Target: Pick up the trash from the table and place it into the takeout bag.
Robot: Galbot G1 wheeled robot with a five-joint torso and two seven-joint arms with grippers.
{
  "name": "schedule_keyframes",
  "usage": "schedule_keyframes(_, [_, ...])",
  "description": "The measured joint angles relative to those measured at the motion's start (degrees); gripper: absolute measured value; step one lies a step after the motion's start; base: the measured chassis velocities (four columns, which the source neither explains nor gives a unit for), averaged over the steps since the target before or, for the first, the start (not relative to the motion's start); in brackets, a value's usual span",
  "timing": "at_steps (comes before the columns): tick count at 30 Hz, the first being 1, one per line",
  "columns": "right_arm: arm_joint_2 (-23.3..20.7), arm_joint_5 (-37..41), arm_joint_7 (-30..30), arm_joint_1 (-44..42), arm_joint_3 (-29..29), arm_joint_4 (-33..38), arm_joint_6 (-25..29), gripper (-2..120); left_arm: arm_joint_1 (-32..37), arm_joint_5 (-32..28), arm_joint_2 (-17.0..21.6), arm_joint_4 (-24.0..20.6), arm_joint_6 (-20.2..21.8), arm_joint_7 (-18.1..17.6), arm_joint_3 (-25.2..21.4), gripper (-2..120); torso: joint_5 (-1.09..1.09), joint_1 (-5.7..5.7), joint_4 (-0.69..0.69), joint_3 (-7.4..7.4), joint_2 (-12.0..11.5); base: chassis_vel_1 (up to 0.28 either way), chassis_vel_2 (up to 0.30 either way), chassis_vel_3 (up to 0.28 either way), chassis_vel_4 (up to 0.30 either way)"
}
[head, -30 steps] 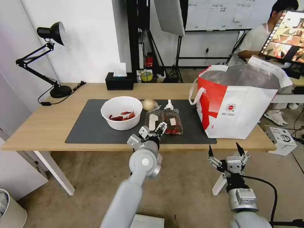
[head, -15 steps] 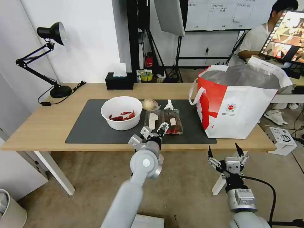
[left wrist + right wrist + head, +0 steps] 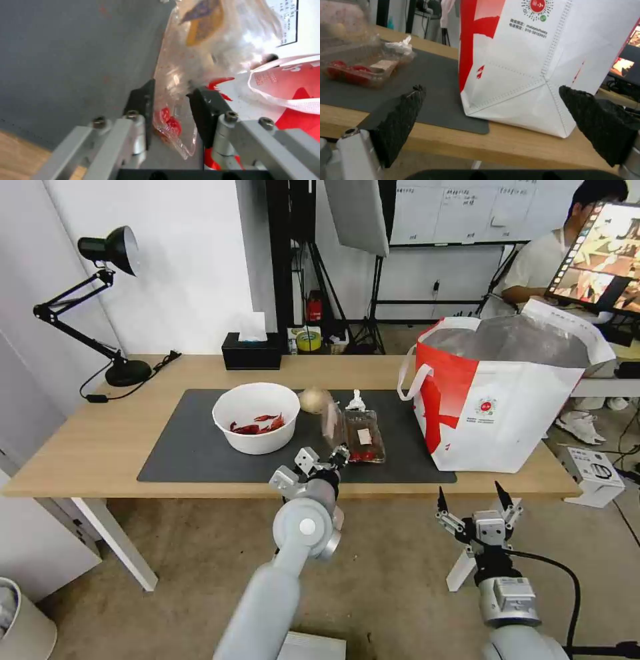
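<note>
Tray (image 3: 347, 432) half now upended, L gripper (image 3: 327, 459)

The table (image 3: 100, 440) is pale wood on white legs, and a dark grey mat (image 3: 193, 447) covers its middle. On the mat sits a white bowl (image 3: 256, 417) with red scraps inside. Beside it is a beige ball (image 3: 313, 399) in shiny wrap and a small white paper wad (image 3: 355, 401). The clear plastic tray (image 3: 363, 437) holds red bits and a tan piece. The takeout bag (image 3: 507, 410) is white with a broad red panel, silver foil lining, white straps and a little round red logo. The left gripper (image 3: 171, 100) has black fingers on silver-grey metal; the right gripper (image 3: 475, 500) has black fingers too.
</note>
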Motion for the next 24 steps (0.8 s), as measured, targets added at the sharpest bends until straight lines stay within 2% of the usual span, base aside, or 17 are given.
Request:
schedule_keyframes(2, [0.0, -0.1, 0.0, 0.0, 0.0, -0.1, 0.0, 100, 0.4, 0.4, 0.0, -0.2, 0.0, 0.6, 0.0, 42, 0.00, 0.00, 0.00, 0.00, 0.0, 0.000, 0.000, 0.000, 0.000])
schedule_keyframes(3, [0.0, -0.1, 0.0, 0.0, 0.0, -0.1, 0.0, 100, 0.4, 0.4, 0.0, -0.2, 0.0, 0.6, 0.0, 42, 0.00, 0.00, 0.00, 0.00, 0.0, 0.000, 0.000, 0.000, 0.000])
schedule_keyframes(6, [0.0, -0.1, 0.1, 0.0, 0.0, -0.2, 0.1, 100, 0.9, 0.7, 0.0, -0.6, 0.1, 1.1, 0.2, 55, 0.00, 0.00, 0.00, 0.00, 0.0, 0.000, 0.000, 0.000, 0.000])
schedule_keyframes(7, [0.0, -0.1, 0.1, 0.0, 0.0, -0.2, 0.1, 100, 0.9, 0.7, 0.0, -0.6, 0.1, 1.1, 0.2, 55, 0.00, 0.00, 0.00, 0.00, 0.0, 0.000, 0.000, 0.000, 0.000])
schedule_keyframes(10, [0.0, -0.1, 0.1, 0.0, 0.0, -0.2, 0.1, 100, 1.0, 0.8, 0.0, -0.9, 0.1, 1.2, 0.2, 69, 0.00, 0.00, 0.00, 0.00, 0.0, 0.000, 0.000, 0.000, 0.000])
schedule_keyframes(11, [0.0, -0.1, 0.1, 0.0, 0.0, -0.2, 0.1, 100, 1.0, 0.8, 0.0, -0.9, 0.1, 1.2, 0.2, 69, 0.00, 0.00, 0.00, 0.00, 0.0, 0.000, 0.000, 0.000, 0.000])
schedule_keyframes(13, [0.0, -0.2, 0.1, 0.1, 0.0, -0.3, 0.1, 100, 1.1, 1.0, 0.0, -1.1, 0.1, 1.3, 0.2, 81, 0.00, 0.00, 0.00, 0.00, 0.0, 0.000, 0.000, 0.000, 0.000])
schedule_keyframes(15, [0.0, -0.2, 0.1, 0.1, 0.0, -0.3, 0.1, 100, 1.1, 1.0, 0.0, -1.3, 0.1, 1.4, 0.2, 84, 0.00, 0.00, 0.00, 0.00, 0.0, 0.000, 0.000, 0.000, 0.000])
schedule_keyframes(18, [0.0, -0.2, 0.1, 0.1, 0.0, -0.3, 0.2, 100, 1.3, 1.6, 0.1, -1.8, 0.1, 2.3, 0.2, 97, 0.00, 0.00, 0.00, 0.01, 0.0, 0.000, 0.000, 0.000, 0.000])
schedule_keyframes(24, [0.0, -0.2, 0.1, 0.1, 0.0, -0.3, 0.3, 100, 1.4, 2.2, 0.1, -2.1, -0.1, 3.2, 0.4, 100, 0.00, 0.00, 0.00, 0.00, 0.0, 0.000, 0.000, 0.000, 0.000])
